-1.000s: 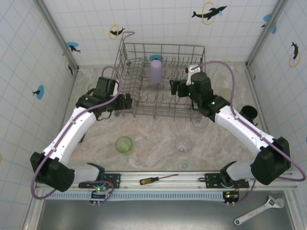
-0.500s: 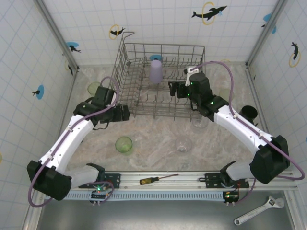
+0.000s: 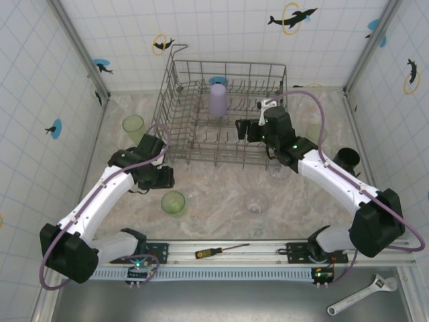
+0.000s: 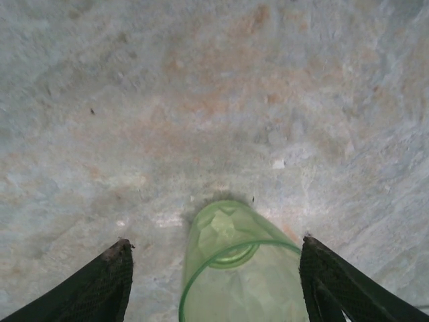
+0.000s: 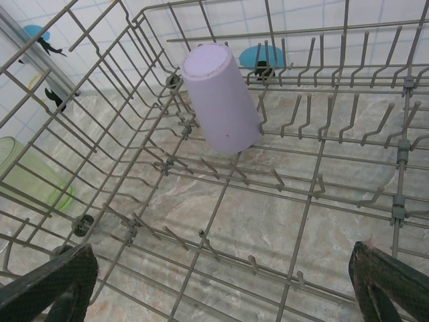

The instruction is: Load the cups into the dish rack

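1. the left arm (image 3: 94,201) goes up from its base at the near left, then bends in toward the middle.
2. the left gripper (image 3: 163,178) sits at the end of a dark wrist and points right and down.
3. its two dark fingers (image 4: 107,285) stand apart.
4. the right arm (image 3: 335,178) stretches from the near right toward the far middle.
5. the right gripper (image 3: 241,127) points left, with its jaws spread wide.

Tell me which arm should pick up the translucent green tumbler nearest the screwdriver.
Left. The left claw is coming down toward that translucent green tumbler, jaws open; the right claw hangs over the grey wire dish rack.
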Available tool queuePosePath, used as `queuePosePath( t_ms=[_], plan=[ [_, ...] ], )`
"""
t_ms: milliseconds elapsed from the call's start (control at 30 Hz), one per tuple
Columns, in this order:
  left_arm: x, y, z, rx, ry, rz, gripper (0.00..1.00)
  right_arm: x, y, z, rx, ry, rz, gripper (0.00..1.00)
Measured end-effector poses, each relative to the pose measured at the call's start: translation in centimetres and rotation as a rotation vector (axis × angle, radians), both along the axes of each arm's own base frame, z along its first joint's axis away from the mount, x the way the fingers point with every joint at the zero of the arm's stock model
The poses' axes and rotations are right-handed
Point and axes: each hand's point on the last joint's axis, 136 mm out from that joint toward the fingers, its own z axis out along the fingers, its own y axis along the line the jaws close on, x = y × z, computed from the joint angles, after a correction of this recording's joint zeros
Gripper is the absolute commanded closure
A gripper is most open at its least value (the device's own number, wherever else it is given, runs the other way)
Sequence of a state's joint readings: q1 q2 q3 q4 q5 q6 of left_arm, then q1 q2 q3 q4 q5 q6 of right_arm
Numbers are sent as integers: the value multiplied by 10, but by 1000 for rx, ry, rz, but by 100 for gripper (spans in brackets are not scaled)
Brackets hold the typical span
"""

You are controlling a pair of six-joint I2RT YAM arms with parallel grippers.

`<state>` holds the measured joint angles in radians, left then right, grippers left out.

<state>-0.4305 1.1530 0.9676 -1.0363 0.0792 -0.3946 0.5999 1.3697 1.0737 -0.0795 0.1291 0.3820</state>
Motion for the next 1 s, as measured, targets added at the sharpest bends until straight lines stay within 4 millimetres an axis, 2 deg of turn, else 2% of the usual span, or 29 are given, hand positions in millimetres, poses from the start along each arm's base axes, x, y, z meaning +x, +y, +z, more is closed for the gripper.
queuePosePath(
  t_ms=[167,333,533,733,900,1000],
  plan=[
    [-26,0,-17,8,73,-34,44,0,0,0,-1,0,0,0],
    [-31,-1,-20,10,84,-38,47,0,0,-1,-2,2,-1,0],
    [-42,2,-35,39,125,-43,55,-1,0,-3,-1,6,1,0],
    [-48,3,-47,75,164,-50,75,0,0,-7,-11,15,4,0],
    [-45,0,-51,84,164,-53,99,-1,0,-18,-37,45,6,0],
    [-43,-1,-52,83,159,-55,100,-1,0,-19,-38,46,6,0]
  ],
)
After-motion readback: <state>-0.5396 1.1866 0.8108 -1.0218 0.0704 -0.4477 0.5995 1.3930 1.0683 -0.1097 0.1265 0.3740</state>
